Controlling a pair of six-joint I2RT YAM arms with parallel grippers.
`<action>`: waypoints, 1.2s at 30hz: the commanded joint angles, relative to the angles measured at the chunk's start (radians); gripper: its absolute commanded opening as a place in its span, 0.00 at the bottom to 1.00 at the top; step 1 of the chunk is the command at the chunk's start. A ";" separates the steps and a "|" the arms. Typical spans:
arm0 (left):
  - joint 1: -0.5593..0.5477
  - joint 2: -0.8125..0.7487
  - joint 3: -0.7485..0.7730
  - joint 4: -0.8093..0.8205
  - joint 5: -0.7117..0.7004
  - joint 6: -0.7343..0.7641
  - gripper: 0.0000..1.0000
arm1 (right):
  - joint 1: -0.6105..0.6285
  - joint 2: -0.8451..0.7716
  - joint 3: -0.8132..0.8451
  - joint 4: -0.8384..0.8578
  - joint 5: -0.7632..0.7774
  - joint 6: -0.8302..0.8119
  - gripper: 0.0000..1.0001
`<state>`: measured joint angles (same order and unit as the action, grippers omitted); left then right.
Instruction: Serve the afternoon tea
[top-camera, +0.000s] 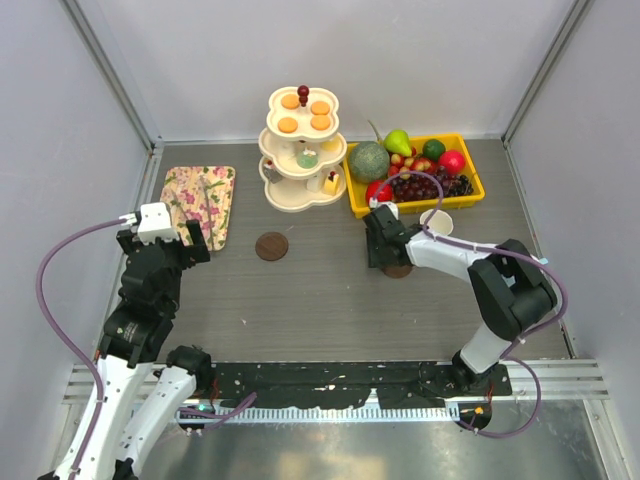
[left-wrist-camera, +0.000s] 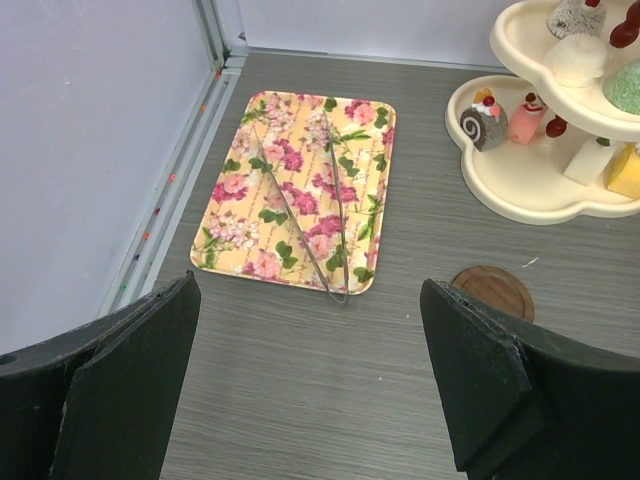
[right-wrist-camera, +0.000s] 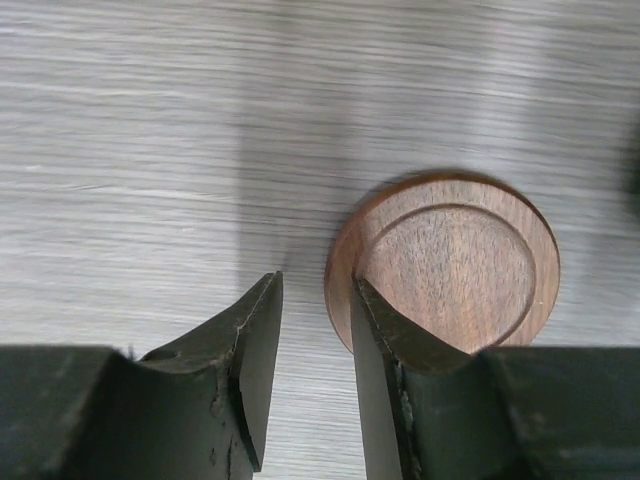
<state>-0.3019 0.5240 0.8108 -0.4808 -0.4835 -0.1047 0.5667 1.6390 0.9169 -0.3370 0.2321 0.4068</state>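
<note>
A cream three-tier stand (top-camera: 285, 196) holds the sweets: round orange tarts (top-camera: 289, 125) on top, a pale green piece (top-camera: 307, 158) in the middle, and a yellow cake wedge (top-camera: 330, 183) at the bottom. The left wrist view shows the wedge (left-wrist-camera: 625, 170) and a white piece (left-wrist-camera: 575, 58). A white mug (top-camera: 436, 222) stands by the yellow tray. The black mug is not in view. My right gripper (top-camera: 385, 248) hangs low over a wooden coaster (right-wrist-camera: 450, 265), its jaws (right-wrist-camera: 317, 285) slightly apart astride the coaster's left rim. My left gripper (left-wrist-camera: 310, 290) is wide open and empty above bare table.
A yellow tray (top-camera: 470, 190) of fruit is at the back right. A flowered tray (left-wrist-camera: 240, 215) with metal tongs (left-wrist-camera: 320, 230) lies at the back left. A second wooden coaster (top-camera: 271, 246) lies in front of the stand. Grey walls close three sides.
</note>
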 joint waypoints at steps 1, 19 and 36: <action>-0.005 -0.013 -0.013 0.068 -0.018 0.010 0.99 | 0.076 0.050 0.086 0.075 -0.141 0.015 0.39; -0.006 -0.035 -0.030 0.085 -0.015 0.014 0.99 | 0.036 -0.057 0.134 -0.051 -0.023 -0.016 0.46; -0.011 -0.056 -0.032 0.087 -0.013 0.013 0.99 | -0.039 0.028 0.051 0.009 -0.151 0.079 0.44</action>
<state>-0.3080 0.4793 0.7795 -0.4595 -0.4938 -0.0959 0.5278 1.6302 0.9630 -0.3737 0.1223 0.4515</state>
